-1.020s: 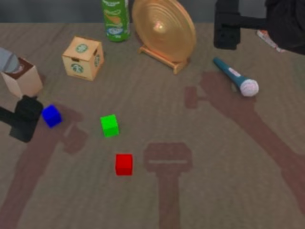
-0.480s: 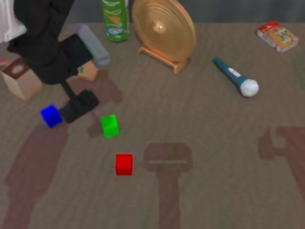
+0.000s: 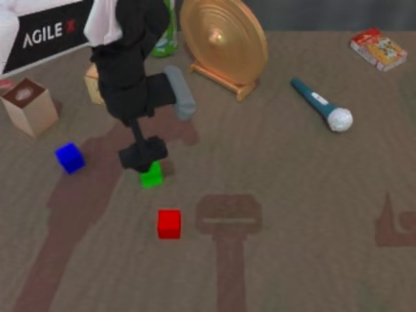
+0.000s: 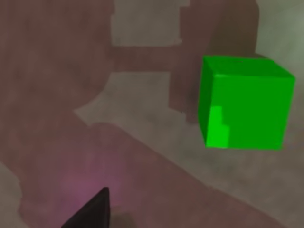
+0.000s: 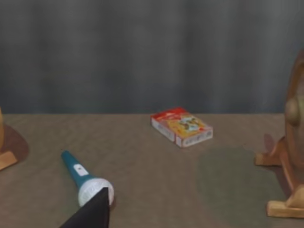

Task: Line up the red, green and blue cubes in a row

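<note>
- Our left arm reaches in from the desk's [image 3: 292,195] upper left; its gripper [image 3: 143,156] hangs right over the green cube [image 3: 152,177], covering that cube's upper edge in the top view.
- Left wrist view: the green cube [image 4: 244,102] sits on the desk, free of contact. One dark fingertip [image 4: 90,213] shows at the frame edge, apart from the cube. We cannot tell how wide the jaws stand.
- Blue cube [image 3: 69,158] lies left of the gripper, near the desk's left side, well apart from the green one.
- Red cube [image 3: 169,223] lies below and slightly right of the green cube, near it but not touching.
- The three cubes run along a loose diagonal, unevenly spaced.
- Our right arm is out of the top view; only its shadow marks the right edge. Its wrist view shows one dark fingertip [image 5: 92,213]; jaw width not readable.
- Also on the desk: gold disc on a wooden stand [image 3: 223,40], teal microphone [image 3: 322,104], red printed packet [image 3: 379,49], tan box [image 3: 28,106] at far left.
</note>
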Tool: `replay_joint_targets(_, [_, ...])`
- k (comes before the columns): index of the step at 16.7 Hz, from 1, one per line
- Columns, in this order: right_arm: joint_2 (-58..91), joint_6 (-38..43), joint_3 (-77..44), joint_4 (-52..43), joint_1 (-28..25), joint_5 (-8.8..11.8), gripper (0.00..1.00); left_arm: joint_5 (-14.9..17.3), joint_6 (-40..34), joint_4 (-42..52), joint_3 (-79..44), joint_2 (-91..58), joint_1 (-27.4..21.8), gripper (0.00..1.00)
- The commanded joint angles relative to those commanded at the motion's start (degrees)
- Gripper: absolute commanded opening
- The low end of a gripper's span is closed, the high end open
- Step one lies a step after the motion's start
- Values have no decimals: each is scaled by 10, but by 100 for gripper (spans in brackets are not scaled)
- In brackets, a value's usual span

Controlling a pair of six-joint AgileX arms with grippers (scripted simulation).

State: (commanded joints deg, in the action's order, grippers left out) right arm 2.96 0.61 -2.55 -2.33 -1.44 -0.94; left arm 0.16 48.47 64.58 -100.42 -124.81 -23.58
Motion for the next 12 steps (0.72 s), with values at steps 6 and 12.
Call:
replay_joint_targets(6, [-30,-6,25,23,9,9,100,0,10,11,-23,-22,-5,100])
replay_joint_targets(12, [-30,-6,25,23,9,9,100,0,11,-48,13,-45,-4,100])
